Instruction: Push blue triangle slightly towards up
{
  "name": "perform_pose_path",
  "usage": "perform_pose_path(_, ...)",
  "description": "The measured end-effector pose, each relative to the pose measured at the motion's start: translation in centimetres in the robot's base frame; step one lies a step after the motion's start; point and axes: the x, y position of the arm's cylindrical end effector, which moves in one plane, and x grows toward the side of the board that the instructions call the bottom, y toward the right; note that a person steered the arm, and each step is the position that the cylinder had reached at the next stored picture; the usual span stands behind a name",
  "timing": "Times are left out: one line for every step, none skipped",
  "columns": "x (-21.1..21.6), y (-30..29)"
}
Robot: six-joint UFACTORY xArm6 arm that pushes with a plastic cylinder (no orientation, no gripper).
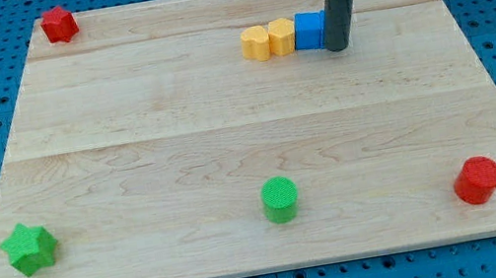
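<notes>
Two blue blocks sit side by side near the view's top, right of centre; the left one looks like a cube, the other is mostly hidden behind the dark rod, and I cannot make out a triangle shape. The cube touches a yellow hexagon-like block [282, 36], which touches a yellow heart-shaped block [256, 44], forming a row. My tip [337, 48] is at the mostly hidden blue block, touching or nearly touching it. The dark rod rises from there to the view's top.
A red block [59, 24] lies at the top left corner. A green star [29, 248] is at the bottom left, a green cylinder [280, 199] at bottom centre, a red cylinder [478, 179] at bottom right. The wooden board [229, 142] ends at blue pegboard.
</notes>
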Motion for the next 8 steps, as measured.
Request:
perform_pose_path(0.2, 0.0)
perform_pose_path(1.1, 0.0)
perform_pose_path(0.9, -0.3)
perform_pose_path(0.6, -0.4)
perform_pose_path(0.5, -0.4)
perform_pose_path(0.2, -0.4)
perform_pose_path(0.1, -0.3)
perform_pose_path(-0.1, -0.3)
